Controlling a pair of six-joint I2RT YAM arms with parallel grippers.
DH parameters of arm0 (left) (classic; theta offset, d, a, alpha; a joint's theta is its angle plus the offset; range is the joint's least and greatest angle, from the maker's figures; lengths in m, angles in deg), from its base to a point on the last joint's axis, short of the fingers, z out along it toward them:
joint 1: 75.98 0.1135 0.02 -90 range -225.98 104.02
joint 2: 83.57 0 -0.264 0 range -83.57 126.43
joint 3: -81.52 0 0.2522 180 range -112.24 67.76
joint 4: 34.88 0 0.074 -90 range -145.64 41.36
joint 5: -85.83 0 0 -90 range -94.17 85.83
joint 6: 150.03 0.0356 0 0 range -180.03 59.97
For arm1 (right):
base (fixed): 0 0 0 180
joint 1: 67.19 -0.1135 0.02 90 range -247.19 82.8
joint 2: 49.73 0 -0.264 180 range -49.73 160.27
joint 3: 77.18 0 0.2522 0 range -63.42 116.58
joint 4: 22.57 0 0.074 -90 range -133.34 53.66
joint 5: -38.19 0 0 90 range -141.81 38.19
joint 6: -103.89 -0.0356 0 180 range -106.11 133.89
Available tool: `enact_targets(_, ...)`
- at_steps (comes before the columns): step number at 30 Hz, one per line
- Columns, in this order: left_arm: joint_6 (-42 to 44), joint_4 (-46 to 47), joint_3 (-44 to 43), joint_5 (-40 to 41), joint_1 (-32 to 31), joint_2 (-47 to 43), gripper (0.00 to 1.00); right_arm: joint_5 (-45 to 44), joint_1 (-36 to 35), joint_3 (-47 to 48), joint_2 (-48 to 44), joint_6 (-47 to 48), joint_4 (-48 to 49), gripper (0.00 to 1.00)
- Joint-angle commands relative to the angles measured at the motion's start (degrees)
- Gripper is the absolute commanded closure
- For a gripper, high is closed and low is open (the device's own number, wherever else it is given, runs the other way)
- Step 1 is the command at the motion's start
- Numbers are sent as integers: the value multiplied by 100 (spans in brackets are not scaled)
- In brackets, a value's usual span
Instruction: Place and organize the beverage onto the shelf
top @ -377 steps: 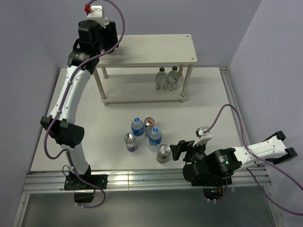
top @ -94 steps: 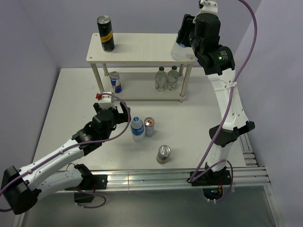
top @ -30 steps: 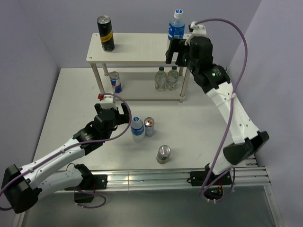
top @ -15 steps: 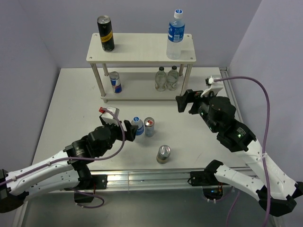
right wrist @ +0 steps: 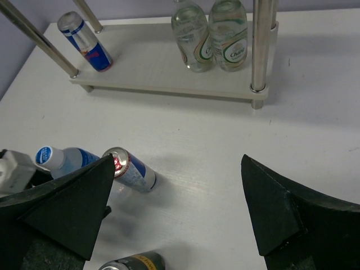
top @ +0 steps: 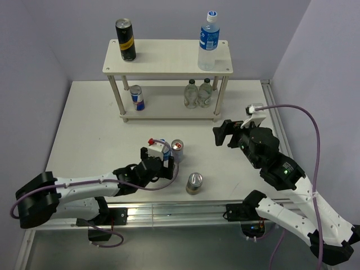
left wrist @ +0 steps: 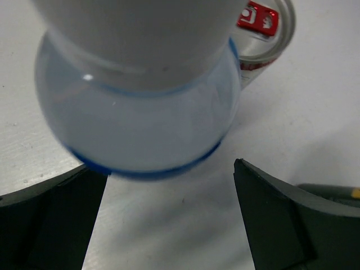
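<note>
Nearest on the counter (top: 84, 124), a black-and-gold can (top: 194, 181), untouched. Just beyond, mid-grasp: left tool (top: 159, 159) spread wide astride the water bottle (top: 163, 147), not yet squeezing, a slim blue can (top: 178, 151) just beside. Right tool (top: 220, 130) gaping too, empty. Next, probably: close on the bottle, lift straight, carry to the shelf (top: 169, 59) beside the shelved bottle (top: 208, 39).

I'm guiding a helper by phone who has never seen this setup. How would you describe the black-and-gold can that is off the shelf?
Find the cream two-tier shelf at the back, then come forward past the water bottle and slim blue-and-silver can standing together. The black-and-gold can stands alone nearest the front edge, the only dark can on the tabletop.
</note>
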State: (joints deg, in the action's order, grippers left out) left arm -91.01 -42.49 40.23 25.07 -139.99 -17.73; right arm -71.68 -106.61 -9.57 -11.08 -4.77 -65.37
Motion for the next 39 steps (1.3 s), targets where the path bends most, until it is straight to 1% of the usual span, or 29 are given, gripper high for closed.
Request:
enact_targets(1,13,982,-253,582,-15,506,1,54,-39,30,-244,-24,83,0)
enact_targets(7,303,1695,-236,926,-7,1140,1,133,-40,3,-420,11,65,0)
enact_targets(12,505,2283,-121,1111,37,1334,1,239,-39,-23,-438,11,91,0)
enact_targets(18,839,2698,-51,1146,248,1528,1,239,-31,-41,-508,11,109,0)
enact_targets(23,919,3023,81,1041,468,1493,10,204,-40,-67,-517,11,100,0)
enact_targets(24,919,3049,125,1032,486,1493,16,204,-31,-67,-517,11,100,0)
enact_targets(25,919,3076,142,1075,512,1484,20,195,-39,-67,-517,11,91,0)
enact_targets(29,884,3164,274,1023,512,1431,31,169,-31,-67,-508,11,100,0)
enact_targets(30,849,3173,292,1023,512,1414,37,169,-31,-76,-499,11,100,0)
enact_targets(32,822,3129,318,997,512,1405,45,151,-40,-85,-499,11,109,0)
enact_targets(34,787,3068,318,944,512,1344,67,151,-31,-102,-490,20,126,0)
enact_targets(36,717,2841,292,987,495,1186,98,134,-40,-111,-490,11,126,0)
enact_targets(38,673,2515,135,1154,433,1019,100,133,-39,-102,-490,20,135,0)
enact_targets(39,594,1974,38,1320,398,809,100,133,-40,-111,-490,20,144,0)
